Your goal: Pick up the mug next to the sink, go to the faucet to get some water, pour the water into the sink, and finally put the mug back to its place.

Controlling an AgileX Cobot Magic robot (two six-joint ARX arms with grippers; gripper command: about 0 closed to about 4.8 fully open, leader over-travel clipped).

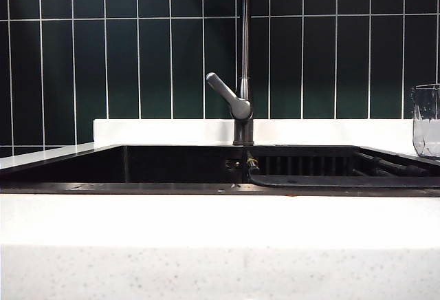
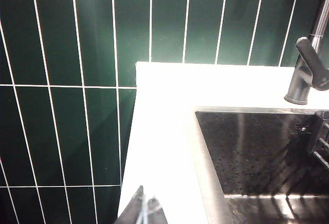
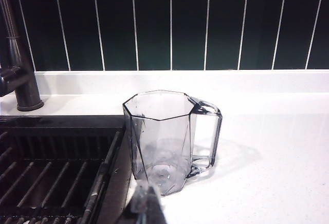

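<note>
While the black sink (image 1: pixel 179 166) spans the white counter (image 1: pixel 220 245) below the dark tiled wall (image 1: pixel 137 45), the faucet (image 1: pixel 242 100) rises at its far edge, lever angled left. The clear mug (image 3: pixel 163 139) stands upright on the counter just right of the sink, handle turned right. Both claws are closed and empty: left gripper (image 2: pixel 143 211) over the counter left of the sink, right gripper (image 3: pixel 146 203) just short of the mug.
</note>
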